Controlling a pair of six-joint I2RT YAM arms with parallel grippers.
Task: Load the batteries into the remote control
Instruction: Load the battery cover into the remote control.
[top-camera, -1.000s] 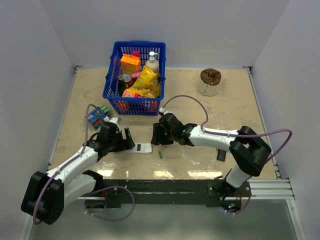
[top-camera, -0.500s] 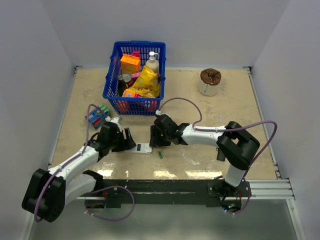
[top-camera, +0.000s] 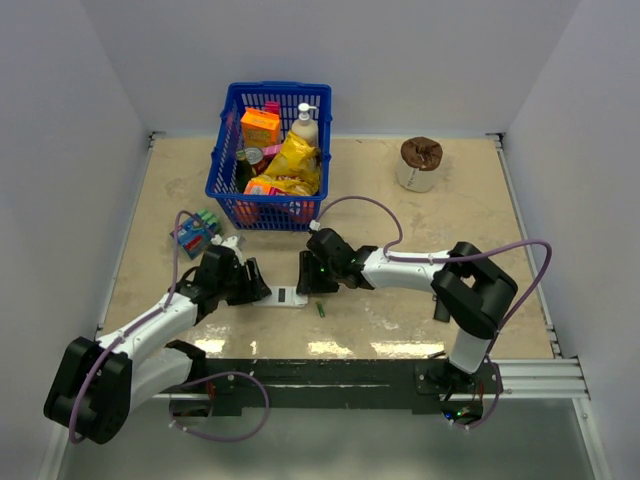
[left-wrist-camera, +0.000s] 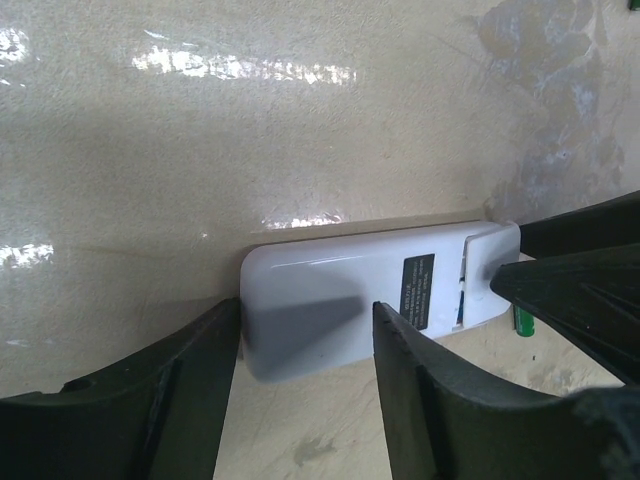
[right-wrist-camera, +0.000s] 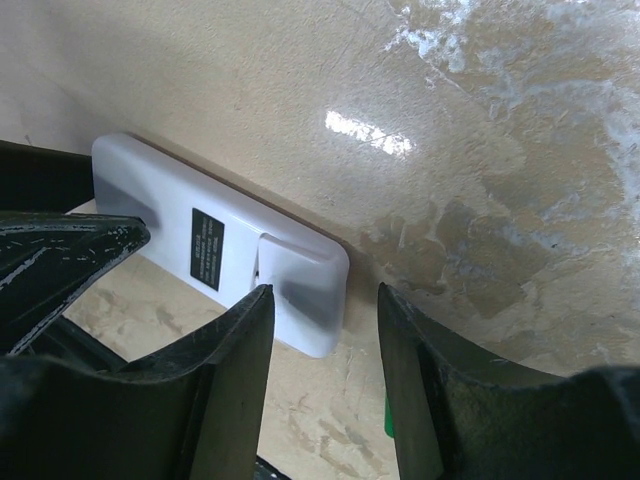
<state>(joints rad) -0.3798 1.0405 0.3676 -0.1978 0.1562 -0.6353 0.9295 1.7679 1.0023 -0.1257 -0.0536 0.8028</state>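
The remote control is spanned at its ends by the left end effector and right end effector; both are shown parted, nothing gripped, only by the wrist views.

One white remote, one loose green battery, one battery pack, one blue basket.

Print on remote control illegible

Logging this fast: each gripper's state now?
Left gripper: open, over one end of the remote control, holding nothing.
Right gripper: open, over its other end, holding nothing.
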